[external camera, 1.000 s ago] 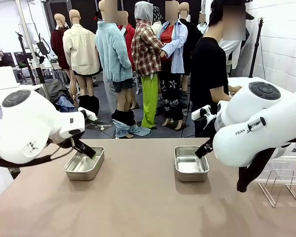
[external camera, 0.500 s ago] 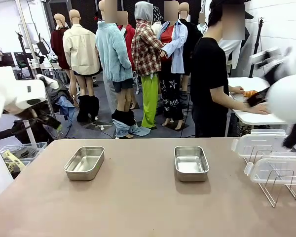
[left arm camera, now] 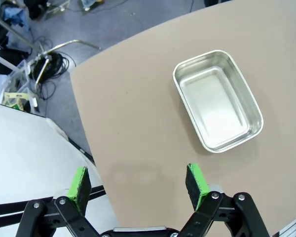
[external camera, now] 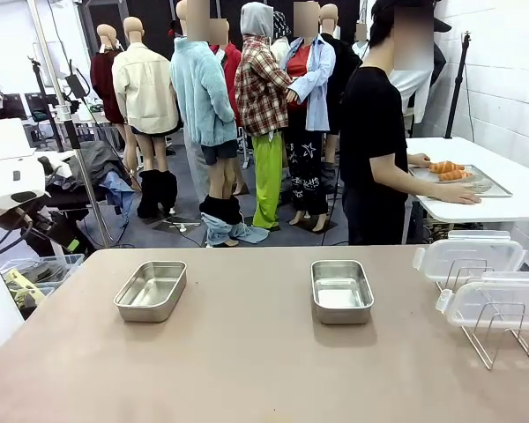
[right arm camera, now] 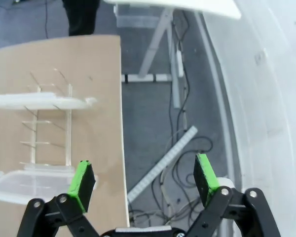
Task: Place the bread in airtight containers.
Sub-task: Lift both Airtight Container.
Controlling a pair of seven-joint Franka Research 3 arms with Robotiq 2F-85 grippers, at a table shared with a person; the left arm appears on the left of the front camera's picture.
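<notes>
Left wrist view: left gripper, jaws wide, empty, above the tan table near its edge. Ahead and to its right, one empty steel tin.

Right wrist view: right gripper, jaws wide, empty, over floor just off the table edge. To its left, wire rack carrying two clear lids.

Front view: second tin, empty, on the table. Croissants lie on a tray on a white side table by the person, well apart from both tins.
</notes>
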